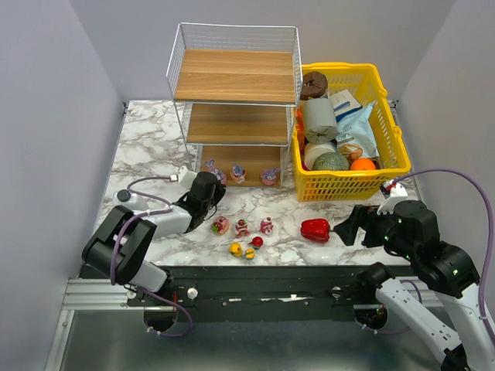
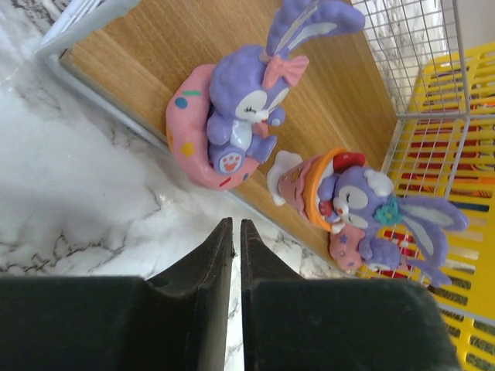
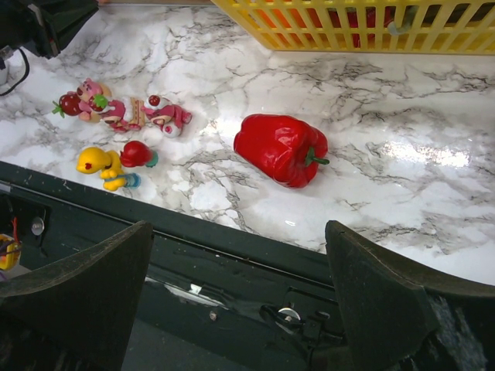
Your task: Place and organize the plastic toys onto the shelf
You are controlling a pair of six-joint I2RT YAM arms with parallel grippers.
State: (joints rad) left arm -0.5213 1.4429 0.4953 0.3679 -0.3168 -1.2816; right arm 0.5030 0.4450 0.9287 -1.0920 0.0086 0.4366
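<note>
Shelf: the shelf (image 1: 232, 77) stands in the upper middle of the top view, at the back of the marble table (image 1: 147, 147), with the yellow basket (image 1: 387, 166) just beside it on the right.
Toys on the shelf: three bunnies (image 1: 238, 174) sit in a row on the lowest board.
Left wrist view: the moon bunny (image 2: 240, 116) is at centre and the cupcake bunny (image 2: 356, 209) is lower right. Both are on the wooden board (image 2: 155, 46) near its front edge, close together.
Toys on the table: three pink figurines (image 1: 242, 228) stand in a line at lower centre of the top view. The ducks (image 1: 246, 249) are bunched just below them, near the table's front edge.
Right wrist view: the same pink figurines are at upper left, and a yellow duck (image 3: 94, 161) touches a red duck (image 3: 138, 153) below them.
Left gripper: the left gripper (image 1: 207, 193) is at the lower left corner of the shelf, aimed at the bottom tier. Its jaws are pressed almost together with only a thin slit between, and they hold nothing.
Right gripper: the right gripper (image 3: 238, 232) is over the table, to the right of the bell pepper in the top view. Its jaws are spread wide and hold nothing.
Bell pepper: the bell pepper (image 3: 278, 148) lies on its side right of and below the top view's centre, between the loose toys and the right gripper and apart from both.
</note>
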